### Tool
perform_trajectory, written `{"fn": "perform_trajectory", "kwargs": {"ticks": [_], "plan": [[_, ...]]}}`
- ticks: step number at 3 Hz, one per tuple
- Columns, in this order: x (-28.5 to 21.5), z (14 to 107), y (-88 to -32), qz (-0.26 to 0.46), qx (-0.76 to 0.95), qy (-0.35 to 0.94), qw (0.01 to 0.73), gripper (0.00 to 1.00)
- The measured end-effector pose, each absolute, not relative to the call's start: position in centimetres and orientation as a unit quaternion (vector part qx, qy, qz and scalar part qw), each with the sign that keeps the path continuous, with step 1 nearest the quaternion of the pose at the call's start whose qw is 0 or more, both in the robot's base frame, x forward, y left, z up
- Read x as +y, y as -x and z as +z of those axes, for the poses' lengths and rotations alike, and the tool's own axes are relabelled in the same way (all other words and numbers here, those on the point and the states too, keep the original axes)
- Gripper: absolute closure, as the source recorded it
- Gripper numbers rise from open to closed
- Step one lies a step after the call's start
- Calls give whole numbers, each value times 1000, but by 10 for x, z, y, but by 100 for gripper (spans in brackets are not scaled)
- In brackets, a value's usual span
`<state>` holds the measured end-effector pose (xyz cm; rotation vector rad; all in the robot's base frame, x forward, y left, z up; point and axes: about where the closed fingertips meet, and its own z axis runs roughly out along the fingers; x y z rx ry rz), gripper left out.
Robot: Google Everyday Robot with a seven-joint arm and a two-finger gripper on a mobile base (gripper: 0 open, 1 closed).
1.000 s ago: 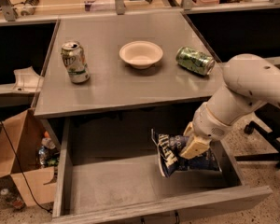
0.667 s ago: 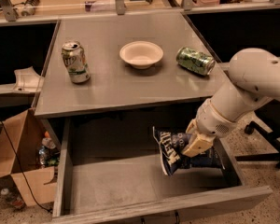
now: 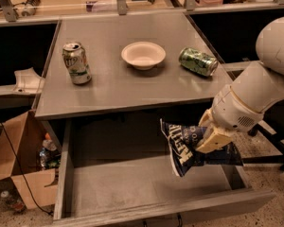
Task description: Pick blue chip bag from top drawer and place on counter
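Camera view, the only one. The gripper (image 3: 206, 141) sits at the right side of the open top drawer (image 3: 132, 186), below the level of the counter (image 3: 118, 86) and out in front of its thick front edge. Its tan fingers (image 3: 213, 135) are closed in a pinch on the blue chip bag (image 3: 184, 148), and they grip the crumpled right half of it. The bag juts left from the fingers, white lettering facing us. Its long axis runs roughly across the drawer and is nearly level. It looks to hang clear of the drawer's grey bottom, though I can't say for sure that the low corner is off.

Here is the relation that matters: the counter lies up and back from the bag. The bag's top corner sits right under the shadowed front edge, so the bag cannot go straight back. In my judgement it has to come up past that edge first, then travel in over the top.

Up on the counter there's an upright green can (image 3: 76, 63) on the left, a white bowl (image 3: 143, 55) in the middle and a green can on its side (image 3: 198, 61) on the right. The bare stretch of counter in front of the bowl and the fallen can is the nearest landing spot, directly above and behind the bag. The risk is that the dangling left end catches the edge on the way up.
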<state>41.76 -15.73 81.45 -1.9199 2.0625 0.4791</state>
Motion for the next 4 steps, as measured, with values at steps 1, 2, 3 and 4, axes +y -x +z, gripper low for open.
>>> {"fn": "perform_trajectory", "kwargs": {"ticks": [1,2,3,4], "plan": [[-157,817,-421,164,714,665,143,100],[-154,836,-440,152,713,667,156,100],[-156,870,-453,126,712,670,167,100],[-152,892,-469,106,710,672,179,100]]}}
